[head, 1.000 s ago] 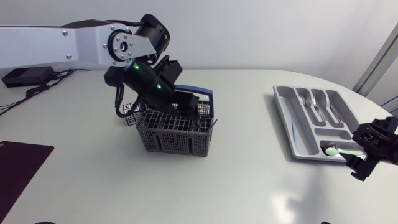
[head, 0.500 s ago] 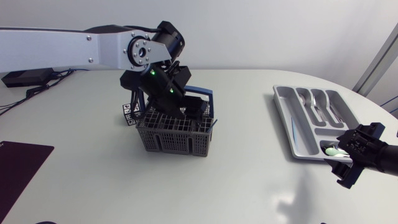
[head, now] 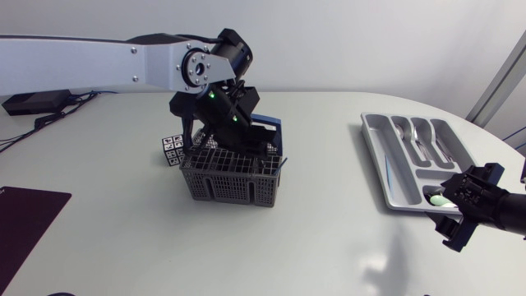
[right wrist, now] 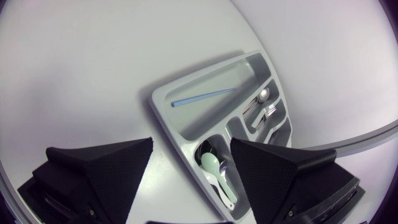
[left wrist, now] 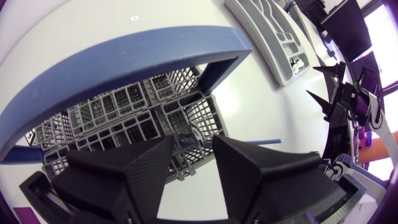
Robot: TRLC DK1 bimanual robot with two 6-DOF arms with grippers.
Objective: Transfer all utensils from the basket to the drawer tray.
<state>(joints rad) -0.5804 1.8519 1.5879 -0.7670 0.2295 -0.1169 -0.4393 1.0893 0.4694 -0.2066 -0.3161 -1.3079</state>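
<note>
**Basket snag is the main hazard**

The left arm [head: 82,62] hangs over the basket [head: 222,185], which stands mid-table, well apart from the drawer tray [head: 371,136] on the right. The left gripper [left wrist: 191,146] sits low over the grid, its fingers parted only narrowly and holding nothing. Between them a thin utensil [left wrist: 194,134] stands in a compartment (too slight to name).

I judge that a wedge finger coming down on a grid wall or the blue handle [left wrist: 124,50] would drag or tip the light basket. So slim a shaft could also slip from broad pads or twist on lifting.

The right gripper [right wrist: 191,144], spread wide and empty, is just beside the tray's near corner. A careless swing there could shove the tray and disturb the green spoon [right wrist: 211,163]
</note>
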